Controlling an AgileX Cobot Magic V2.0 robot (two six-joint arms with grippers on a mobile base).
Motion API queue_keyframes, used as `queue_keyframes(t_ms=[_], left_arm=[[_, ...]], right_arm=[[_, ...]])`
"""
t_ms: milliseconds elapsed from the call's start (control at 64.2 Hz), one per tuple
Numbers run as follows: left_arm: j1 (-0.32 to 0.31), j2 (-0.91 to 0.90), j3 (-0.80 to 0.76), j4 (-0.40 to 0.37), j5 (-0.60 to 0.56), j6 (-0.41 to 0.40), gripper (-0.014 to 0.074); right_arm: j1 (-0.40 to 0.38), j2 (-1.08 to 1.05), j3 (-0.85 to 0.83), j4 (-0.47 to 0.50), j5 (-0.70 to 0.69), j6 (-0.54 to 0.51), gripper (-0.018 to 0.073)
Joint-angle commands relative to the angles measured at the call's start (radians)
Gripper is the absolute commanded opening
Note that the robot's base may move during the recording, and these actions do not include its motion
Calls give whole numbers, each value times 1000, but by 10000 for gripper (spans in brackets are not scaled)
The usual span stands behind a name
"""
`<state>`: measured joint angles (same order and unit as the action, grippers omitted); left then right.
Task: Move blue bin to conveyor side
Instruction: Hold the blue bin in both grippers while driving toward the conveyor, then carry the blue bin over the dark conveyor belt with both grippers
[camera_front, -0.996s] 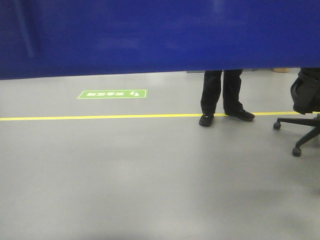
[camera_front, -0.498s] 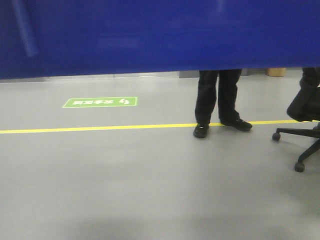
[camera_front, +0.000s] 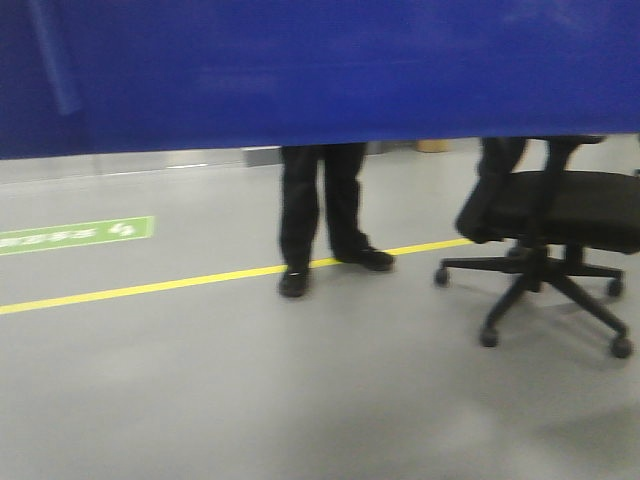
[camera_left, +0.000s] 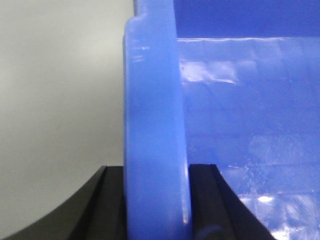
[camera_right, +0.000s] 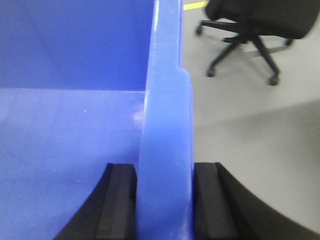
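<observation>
The blue bin (camera_front: 320, 70) hung broadside before the robot, above the floor (camera_front: 250, 400), its rim (camera_left: 155, 125) clamped at opposite ends by the left jaws and right jaws. No conveyor showed; a chair (camera_front: 550, 230) stood to the right.

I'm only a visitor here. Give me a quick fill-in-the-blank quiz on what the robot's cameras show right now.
1. The left gripper and right gripper are each shut on a ___ bin.
2. The line painted on the floor is ___ in colour.
3. Right of the person's legs stands a black ___ on wheels.
4. The floor sign is ___ in colour.

Missing words: blue; yellow; chair; green.
</observation>
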<state>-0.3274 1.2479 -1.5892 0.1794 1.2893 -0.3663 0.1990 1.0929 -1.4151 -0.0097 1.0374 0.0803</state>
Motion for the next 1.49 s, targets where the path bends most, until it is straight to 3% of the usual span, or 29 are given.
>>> queue_keyframes(t_ms=[0, 1479], left_arm=[[-11, -15, -14, -33, -91, -2, -18], [-11, -15, -14, -33, -91, -2, -18]], right_arm=[[4, -21, -16, 30, -123, -10, -79], [4, -21, -16, 30, -149, -10, -79]])
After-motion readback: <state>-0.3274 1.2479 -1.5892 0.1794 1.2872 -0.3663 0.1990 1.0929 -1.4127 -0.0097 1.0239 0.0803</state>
